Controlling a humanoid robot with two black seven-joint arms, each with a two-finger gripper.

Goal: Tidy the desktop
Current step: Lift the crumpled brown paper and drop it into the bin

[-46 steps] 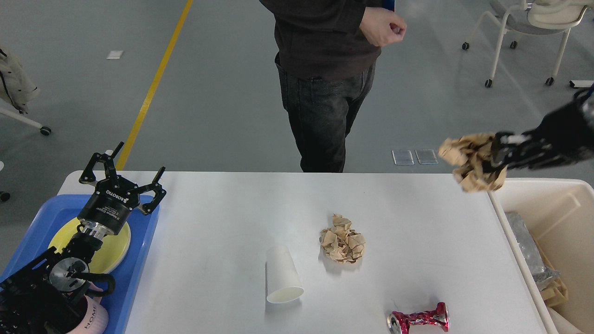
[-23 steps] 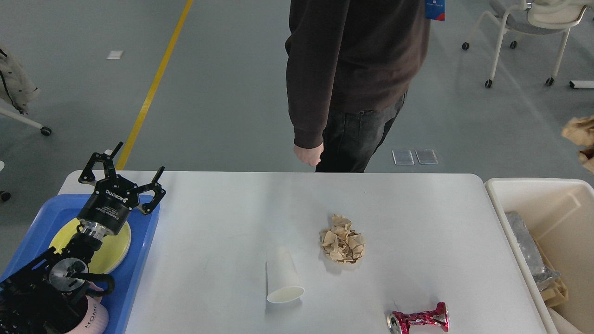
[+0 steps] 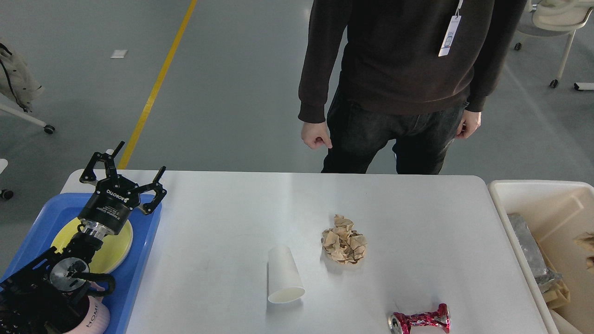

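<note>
Left gripper (image 3: pixel 123 172) hangs above the blue tray's (image 3: pixel 144 260) far end, fingers spread wide and empty; right gripper's out of view. Filling the middle of the view, the desktop (image 3: pixel 222 222) runs its long axis left to right. On it: a tipped white paper cup (image 3: pixel 283 275), mouth facing near, crumpled brown paper (image 3: pixel 344 240), a crushed red can (image 3: pixel 420 319).

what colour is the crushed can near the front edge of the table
Red with silvery ends, the crushed can shows best in the head view.
</note>
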